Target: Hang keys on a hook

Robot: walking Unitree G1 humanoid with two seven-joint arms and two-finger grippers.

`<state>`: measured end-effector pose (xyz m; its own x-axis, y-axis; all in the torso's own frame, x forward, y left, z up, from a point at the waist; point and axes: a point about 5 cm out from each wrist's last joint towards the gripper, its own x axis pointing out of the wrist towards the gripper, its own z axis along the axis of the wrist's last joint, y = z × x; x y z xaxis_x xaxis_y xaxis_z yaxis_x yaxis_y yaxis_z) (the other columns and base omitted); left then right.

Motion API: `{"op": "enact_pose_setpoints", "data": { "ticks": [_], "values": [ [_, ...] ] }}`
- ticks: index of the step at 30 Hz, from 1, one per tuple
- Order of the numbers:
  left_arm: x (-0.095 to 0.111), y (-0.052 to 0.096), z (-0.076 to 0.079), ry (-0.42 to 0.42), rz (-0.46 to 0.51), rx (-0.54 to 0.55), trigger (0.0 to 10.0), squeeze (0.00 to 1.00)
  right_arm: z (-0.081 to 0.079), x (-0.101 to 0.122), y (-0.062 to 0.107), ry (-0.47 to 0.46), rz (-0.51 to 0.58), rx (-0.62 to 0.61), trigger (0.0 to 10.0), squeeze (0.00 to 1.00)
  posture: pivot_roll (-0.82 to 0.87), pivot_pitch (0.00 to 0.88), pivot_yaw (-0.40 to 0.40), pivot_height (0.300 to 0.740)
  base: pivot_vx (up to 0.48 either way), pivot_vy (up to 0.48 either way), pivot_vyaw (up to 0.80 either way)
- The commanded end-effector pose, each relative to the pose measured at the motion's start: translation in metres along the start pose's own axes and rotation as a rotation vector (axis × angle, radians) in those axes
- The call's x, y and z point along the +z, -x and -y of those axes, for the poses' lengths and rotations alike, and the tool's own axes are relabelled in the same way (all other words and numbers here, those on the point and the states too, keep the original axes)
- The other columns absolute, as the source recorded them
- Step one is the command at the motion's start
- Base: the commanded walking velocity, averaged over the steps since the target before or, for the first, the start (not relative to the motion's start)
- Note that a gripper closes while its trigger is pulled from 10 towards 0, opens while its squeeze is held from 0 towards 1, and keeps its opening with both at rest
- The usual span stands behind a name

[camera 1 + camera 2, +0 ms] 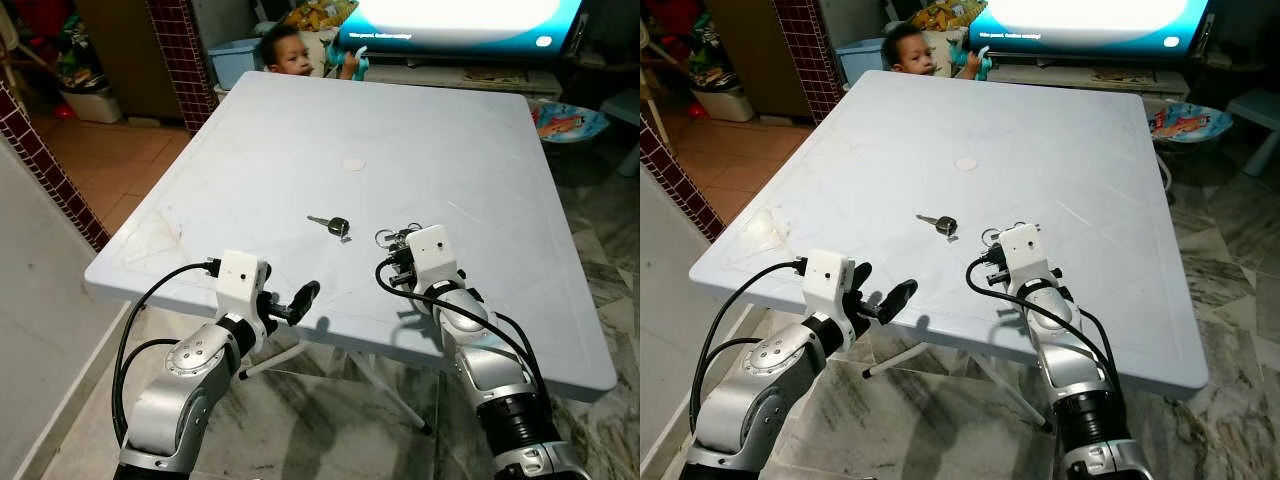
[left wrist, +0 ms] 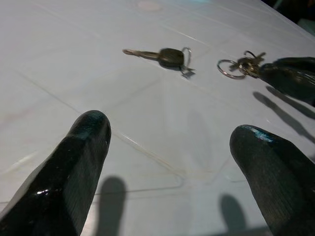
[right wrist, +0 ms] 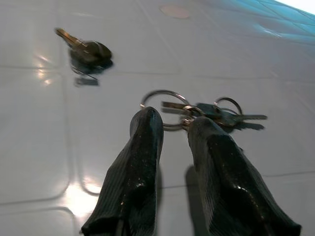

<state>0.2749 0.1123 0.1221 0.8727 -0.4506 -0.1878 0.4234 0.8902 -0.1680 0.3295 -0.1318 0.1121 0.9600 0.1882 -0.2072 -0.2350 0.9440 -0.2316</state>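
A bunch of keys on linked rings (image 3: 197, 112) lies on the white table (image 1: 300, 130), near its front right. My right gripper (image 3: 172, 125) reaches down onto it, fingers (image 3: 145, 132) nearly together but still apart where the rings join; in the left eye view its white wrist block (image 1: 432, 255) covers the fingers. A single key with a dark head (image 1: 333, 224) lies apart, a little to the left of the bunch. My left gripper (image 1: 290, 302) hovers open at the table's front edge, with nothing between its fingers (image 2: 88, 132).
A person (image 1: 285, 50) looks over the table's far edge. Behind stands a lit screen (image 1: 460, 20); a brick pillar (image 1: 180, 50) rises at the back left. A round plug (image 1: 353, 163) marks the table's middle. A patterned dish (image 1: 570, 122) sits beyond the right edge.
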Motion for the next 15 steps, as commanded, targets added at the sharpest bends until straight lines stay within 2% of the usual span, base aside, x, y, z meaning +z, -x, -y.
{"op": "enact_pose_setpoints", "data": {
  "ticks": [1, 4, 5, 6, 9, 11, 15],
  "values": [
    [0.001, -0.001, -0.003, -0.009, 0.006, 0.028, 10.0, 0.0, -0.007, -0.001, 0.003, -0.012, -0.009, 0.01, 10.0, 0.0, 0.0, 0.051, 0.045, 0.74, 0.0, 0.0, 0.0],
    [0.0, -0.002, -0.002, -0.015, 0.009, 0.028, 10.0, 0.0, -0.012, -0.005, 0.007, -0.024, -0.015, -0.002, 10.0, 0.0, -0.02, 0.052, 0.042, 0.74, 0.0, 0.0, 0.0],
    [0.0, -0.002, -0.002, -0.014, 0.01, 0.029, 10.0, 0.0, -0.013, -0.006, 0.008, -0.021, -0.02, -0.014, 10.0, 0.35, -0.02, 0.053, 0.043, 0.74, 0.0, 0.0, 0.0],
    [-0.001, -0.002, -0.002, -0.014, 0.01, 0.028, 10.0, 0.0, -0.013, -0.007, 0.009, -0.022, -0.025, -0.015, 10.0, 1.0, -0.02, 0.053, 0.042, 0.74, 0.0, 0.0, 0.0],
    [-0.001, -0.003, -0.001, -0.016, 0.01, 0.028, 10.0, 0.0, -0.013, -0.008, 0.009, -0.022, -0.032, -0.026, 10.0, 1.0, -0.02, 0.053, 0.042, 0.74, 0.0, 0.0, 0.0],
    [-0.002, -0.003, 0.0, -0.014, 0.012, 0.026, 10.0, 0.0, -0.001, -0.006, 0.007, 0.002, -0.026, -0.071, 10.0, 1.0, -0.02, 0.053, 0.042, 0.74, 0.0, 0.0, 0.0],
    [-0.001, -0.003, 0.0, -0.008, 0.016, 0.026, 10.0, 0.0, 0.007, -0.005, 0.004, 0.012, -0.023, -0.092, 10.0, 1.0, -0.02, 0.053, 0.041, 0.74, 0.0, 0.0, 0.0]
  ]
}}
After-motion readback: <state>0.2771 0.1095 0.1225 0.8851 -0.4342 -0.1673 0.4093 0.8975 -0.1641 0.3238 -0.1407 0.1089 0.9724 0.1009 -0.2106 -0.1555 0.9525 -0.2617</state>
